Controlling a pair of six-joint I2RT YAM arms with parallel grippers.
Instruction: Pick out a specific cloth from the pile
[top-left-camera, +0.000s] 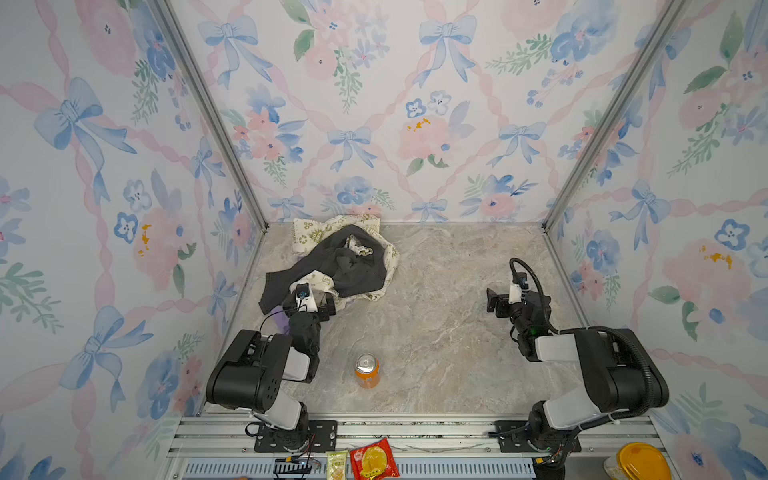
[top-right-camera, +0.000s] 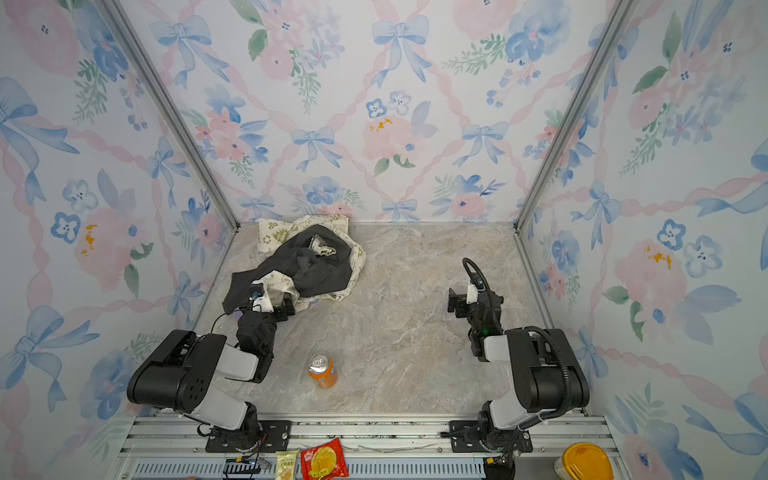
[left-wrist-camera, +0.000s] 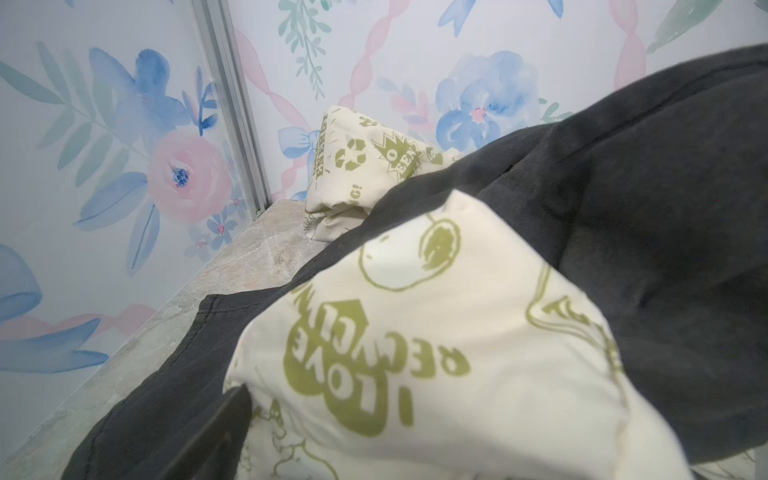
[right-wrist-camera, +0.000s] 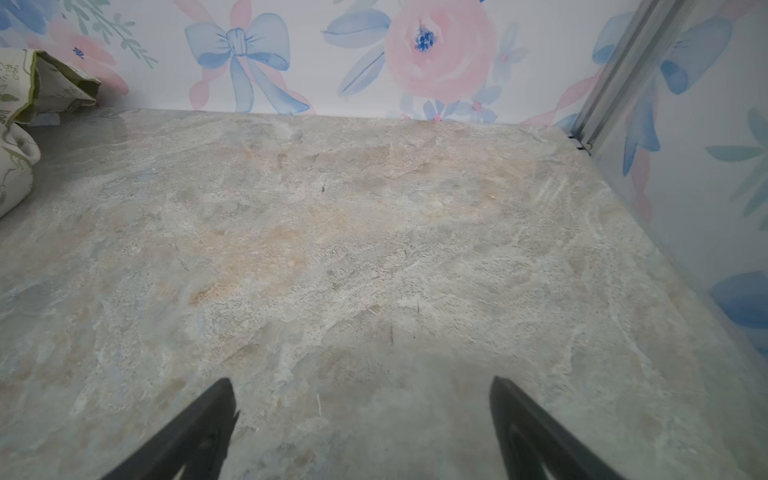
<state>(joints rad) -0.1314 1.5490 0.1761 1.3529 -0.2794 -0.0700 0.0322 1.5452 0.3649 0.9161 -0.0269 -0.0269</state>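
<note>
The pile (top-left-camera: 345, 262) lies at the back left of the table in both top views: a dark charcoal garment (top-right-camera: 316, 266) draped over a cream cloth with green print (left-wrist-camera: 415, 332). Of the lilac cloth, only a sliver (top-left-camera: 281, 323) peeks out at the pile's near edge beside my left arm. My left gripper (top-left-camera: 311, 306) is open and pushed into that near edge. The left wrist view shows one finger (left-wrist-camera: 216, 432) against the cream fabric; the other is hidden behind it. My right gripper (top-left-camera: 498, 302) (right-wrist-camera: 361, 380) hovers open over bare table at the right, holding nothing.
An orange can (top-left-camera: 366, 371) stands upright near the front middle, between the two arm bases. Snack packets (top-left-camera: 374, 459) and a yellow-lidded tub (top-left-camera: 642, 463) lie beyond the front rail. Wallpapered walls close the table on three sides; the pile touches the back wall.
</note>
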